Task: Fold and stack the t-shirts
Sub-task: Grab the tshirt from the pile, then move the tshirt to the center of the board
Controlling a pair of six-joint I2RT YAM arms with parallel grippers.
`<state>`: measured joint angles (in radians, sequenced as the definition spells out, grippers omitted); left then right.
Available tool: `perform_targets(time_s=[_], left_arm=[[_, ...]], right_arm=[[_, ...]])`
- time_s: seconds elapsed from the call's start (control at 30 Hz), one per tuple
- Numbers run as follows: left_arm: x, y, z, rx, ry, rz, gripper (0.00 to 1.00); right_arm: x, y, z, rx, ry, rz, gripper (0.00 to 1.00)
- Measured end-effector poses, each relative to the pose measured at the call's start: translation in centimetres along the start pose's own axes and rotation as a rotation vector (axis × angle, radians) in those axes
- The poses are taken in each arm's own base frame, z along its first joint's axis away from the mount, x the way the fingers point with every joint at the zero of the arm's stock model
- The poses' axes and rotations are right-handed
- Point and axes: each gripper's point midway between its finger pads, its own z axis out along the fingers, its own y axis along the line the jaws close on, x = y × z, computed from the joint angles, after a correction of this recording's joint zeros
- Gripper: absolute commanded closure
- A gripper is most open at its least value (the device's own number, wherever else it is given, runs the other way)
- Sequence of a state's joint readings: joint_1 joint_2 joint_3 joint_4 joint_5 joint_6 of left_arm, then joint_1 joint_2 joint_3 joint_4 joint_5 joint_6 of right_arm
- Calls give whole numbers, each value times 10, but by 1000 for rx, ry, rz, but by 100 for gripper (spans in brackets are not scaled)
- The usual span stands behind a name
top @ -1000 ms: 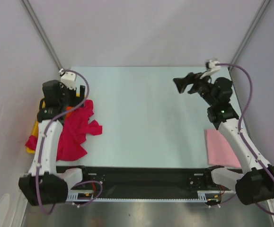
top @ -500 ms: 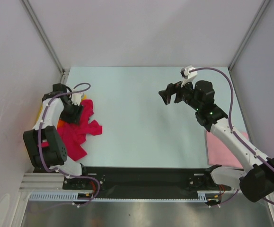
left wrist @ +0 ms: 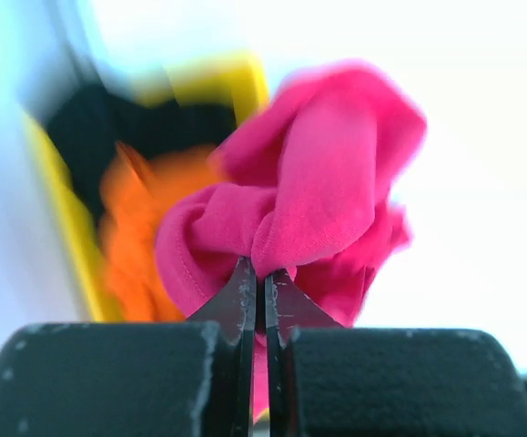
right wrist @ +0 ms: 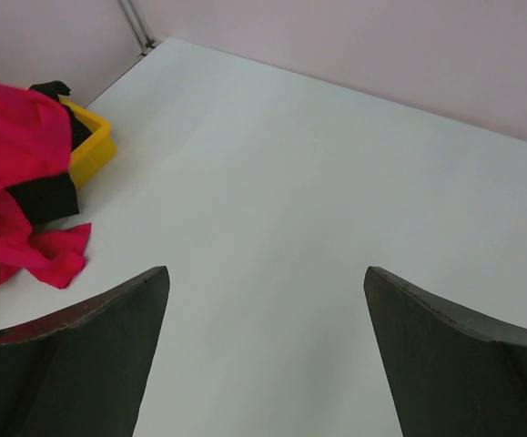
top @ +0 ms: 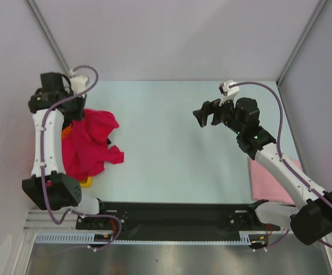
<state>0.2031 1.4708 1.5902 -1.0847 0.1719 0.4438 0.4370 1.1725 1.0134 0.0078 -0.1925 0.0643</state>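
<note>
- My left gripper [left wrist: 263, 273] is pinching a fold of the crimson t-shirt [left wrist: 327, 173] above the yellow tray [left wrist: 67, 246].
- The cloth is drooping soft and light, so I'd judge the shoulders a better hold.
- My right gripper [right wrist: 263, 278] is gaping wide.

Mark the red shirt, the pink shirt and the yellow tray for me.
red shirt [top: 85, 146]: top view, middle of the bunched cloth.
pink shirt [top: 264, 182]: top view, its flat left half.
yellow tray [right wrist: 95, 150]: right wrist view, its outer wall.
</note>
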Motion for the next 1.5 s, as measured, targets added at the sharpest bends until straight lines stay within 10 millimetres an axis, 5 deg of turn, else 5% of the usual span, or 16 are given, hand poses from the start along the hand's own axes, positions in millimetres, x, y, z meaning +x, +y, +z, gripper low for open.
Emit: perform_targets(time_s=[0.13,0.23,0.33,0.47,0.6,0.87,1.07,1.1,1.17,1.23,1.27,1.43,1.5], left_arm=[[-107,-19,-97,-7,-389,81,99],[-169,-81,-171,107,-663,233,100],[-194,-155,-225,324,-854,387,100],[-193,-210,-234,514,-875,476,100],[-198,-238,-196,614,-788,473,100],[-170,-230,-54,582,-489,305,99],[-119,-195,69,487,-253,180,91],[-109,-191,83,478,-223,170,85],[-79,-185,109,464,-149,164,57],[-57,-178,123,451,-97,147,28],[-50,-174,128,439,-82,145,24],[-47,-142,134,305,-115,152,20],[-37,-149,124,280,-135,229,20]], right_arm=[[-12,3,-1,-7,-21,16,3],[-35,7,-3,-12,-67,26,2],[-63,10,-7,-12,-116,34,2],[-84,4,-14,1,-147,67,5],[-74,-18,-20,56,-110,116,13],[-10,-48,-19,176,85,156,31],[89,-72,-3,287,398,220,30],[111,-75,-2,302,465,237,30],[152,-78,-4,330,592,276,30],[181,-81,-7,355,682,308,33],[193,-82,-9,368,720,334,34],[222,-93,-9,419,784,497,31],[225,-96,-6,433,769,559,30]])
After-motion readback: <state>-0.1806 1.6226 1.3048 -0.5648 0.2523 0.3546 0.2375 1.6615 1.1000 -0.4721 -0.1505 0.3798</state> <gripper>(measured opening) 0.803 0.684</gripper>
